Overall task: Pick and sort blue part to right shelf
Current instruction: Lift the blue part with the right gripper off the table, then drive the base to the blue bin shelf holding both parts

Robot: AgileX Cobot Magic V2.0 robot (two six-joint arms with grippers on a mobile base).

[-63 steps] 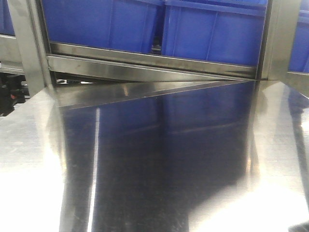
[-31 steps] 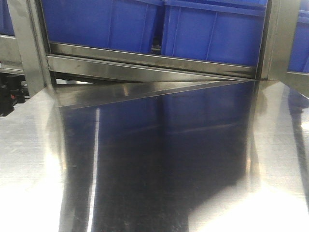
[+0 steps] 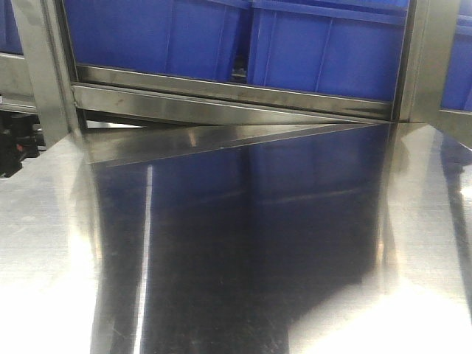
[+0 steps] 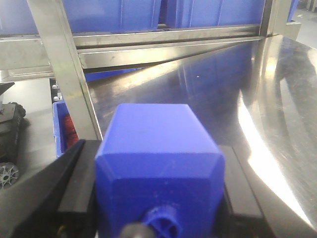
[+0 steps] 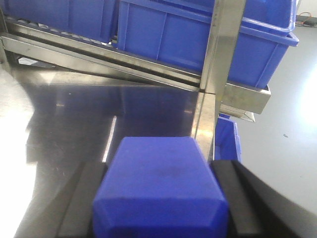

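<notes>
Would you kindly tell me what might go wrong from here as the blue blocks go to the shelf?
The right end effector grips a blue block with a steel post ahead; pushing forward could strike it. The left end effector, gripping a second block, might clip the slanted post on its left.

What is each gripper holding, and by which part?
The left gripper holds a blue part by its flat sides; the right gripper holds a second blue part the same way.

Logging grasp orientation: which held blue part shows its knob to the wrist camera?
The blue part in the left gripper: its knob faces the camera. The block in the right gripper shows no knob.
</notes>
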